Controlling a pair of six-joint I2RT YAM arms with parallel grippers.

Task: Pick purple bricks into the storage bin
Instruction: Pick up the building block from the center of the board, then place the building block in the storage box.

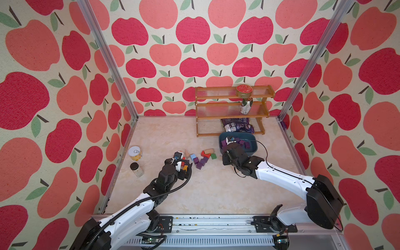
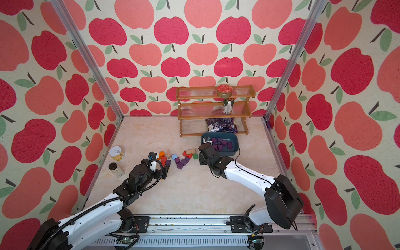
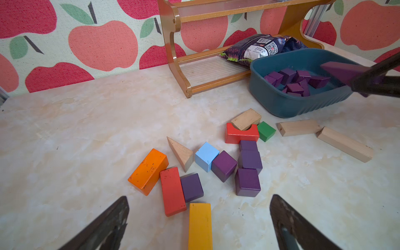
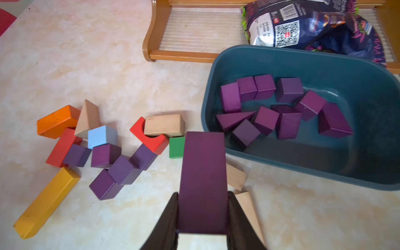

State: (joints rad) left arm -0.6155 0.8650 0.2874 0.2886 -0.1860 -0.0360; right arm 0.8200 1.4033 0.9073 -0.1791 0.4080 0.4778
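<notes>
Your right gripper [image 4: 203, 194] is clamped on the near end of a long purple brick [image 4: 203, 164], hovering at the left edge of the storage bin [image 1: 253, 149], right of centre in both top views. Your left gripper [image 3: 199, 197] gapes wide and empty above five loose purple bricks [image 3: 224, 165] at mid-frame. They look like light, rigid painted wood, so pinch flat opposite faces, never slopes. The right arm [image 1: 244, 164] hides part of the bin, leaving the count inside uncertain. The held brick's full shape is hard to make out.

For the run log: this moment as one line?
right gripper: shut on long purple brick, by storage bin | left gripper: open over loose blocks | some purple bricks on table
</notes>
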